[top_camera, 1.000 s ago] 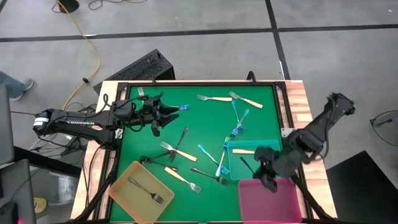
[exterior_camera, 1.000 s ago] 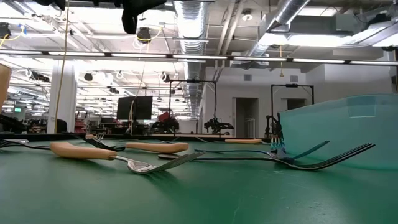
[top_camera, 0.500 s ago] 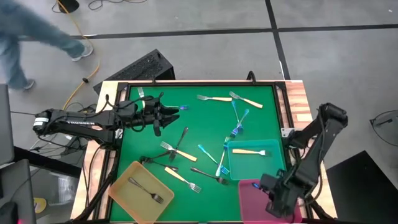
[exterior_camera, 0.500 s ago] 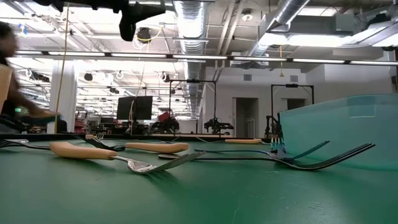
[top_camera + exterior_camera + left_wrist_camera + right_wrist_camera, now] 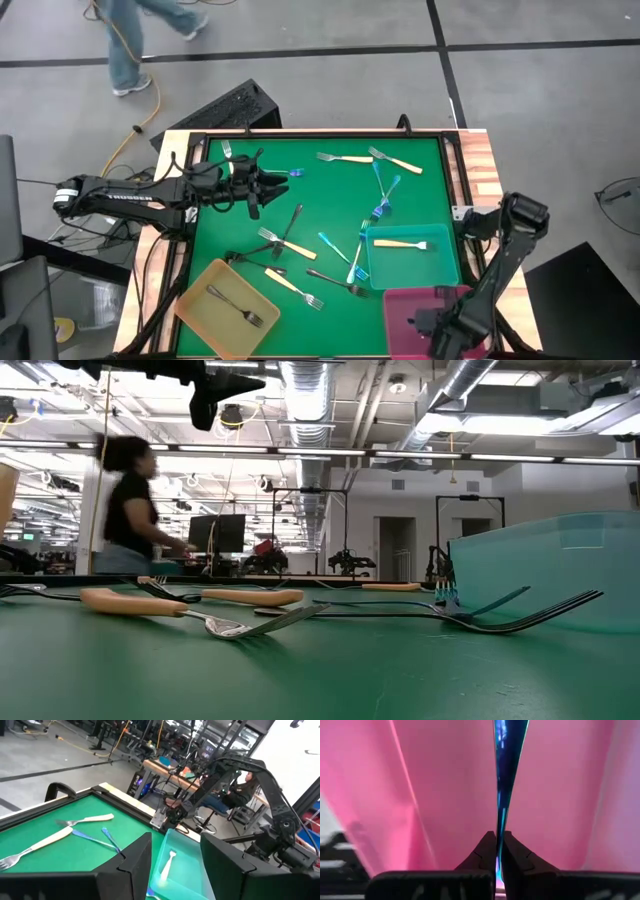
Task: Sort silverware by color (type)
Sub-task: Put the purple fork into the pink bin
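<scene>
Pink plastic fills the right wrist view: the right gripper (image 5: 499, 851) is down inside the pink tray (image 5: 400, 305) at the table's near right corner, its fingers pinched together on the handle of an iridescent blue-purple fork (image 5: 506, 775) that stands up between them.

White lettering runs along the left arm (image 5: 120, 197) in the high view, but it is too small to read for certain. The left gripper (image 5: 283, 181) hangs over the far left part of the green mat (image 5: 330, 195), its fingers apart, well above a blue fork (image 5: 294, 173) whose tip shows just past them; they do not touch it.

One cream-handled fork (image 5: 400, 243) lies in the teal tray (image 5: 445, 268), and a dark-grey fork (image 5: 235, 305) lies in the yellow tray (image 5: 200, 315). The remaining forks are scattered on the mat: two cream-handled forks (image 5: 368, 159) near the far edge, blue forks (image 5: 382, 195) right of centre, and crossed dark-grey and cream ones (image 5: 285, 240) in the middle.

A black box stands on the floor beyond the table, beside a yellow cable (image 5: 150, 95). A person (image 5: 130, 510) passes in the room behind.
</scene>
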Motion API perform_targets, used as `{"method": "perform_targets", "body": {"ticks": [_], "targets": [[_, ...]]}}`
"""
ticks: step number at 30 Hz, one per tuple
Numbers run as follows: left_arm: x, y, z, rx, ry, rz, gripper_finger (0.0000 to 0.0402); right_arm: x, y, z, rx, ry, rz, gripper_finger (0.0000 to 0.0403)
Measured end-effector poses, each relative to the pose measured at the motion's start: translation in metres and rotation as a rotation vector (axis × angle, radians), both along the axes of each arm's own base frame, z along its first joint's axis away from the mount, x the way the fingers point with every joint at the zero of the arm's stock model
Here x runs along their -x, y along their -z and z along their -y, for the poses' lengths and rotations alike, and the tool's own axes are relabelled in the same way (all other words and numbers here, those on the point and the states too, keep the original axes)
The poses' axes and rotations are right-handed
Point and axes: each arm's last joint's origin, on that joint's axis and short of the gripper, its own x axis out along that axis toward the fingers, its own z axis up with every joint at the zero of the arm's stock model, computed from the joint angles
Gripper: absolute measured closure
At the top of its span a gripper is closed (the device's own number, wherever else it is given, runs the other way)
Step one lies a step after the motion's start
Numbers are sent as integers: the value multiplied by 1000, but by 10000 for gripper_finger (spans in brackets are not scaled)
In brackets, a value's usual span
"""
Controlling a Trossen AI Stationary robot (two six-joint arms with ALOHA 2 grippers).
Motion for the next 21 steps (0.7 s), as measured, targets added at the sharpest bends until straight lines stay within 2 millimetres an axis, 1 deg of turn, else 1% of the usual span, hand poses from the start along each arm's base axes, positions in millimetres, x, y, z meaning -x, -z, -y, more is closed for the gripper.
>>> {"method": "perform_targets", "body": {"ticks": [3,7,13,17,21], "targets": [[0,1,0,5,0,-9,249,-4,11,-3,-9,-63,-37,376],[0,2,0,10,-1,-22,249,-9,21,-10,-46,-121,-22,376],[0,5,0,12,-8,-51,249,-11,27,-10,-39,-140,-26,376],[1,6,-1,10,-31,-63,249,-13,29,-13,-57,-143,25,376],[1,6,-1,10,-32,-57,249,-11,34,-10,-40,-131,24,376]]}}
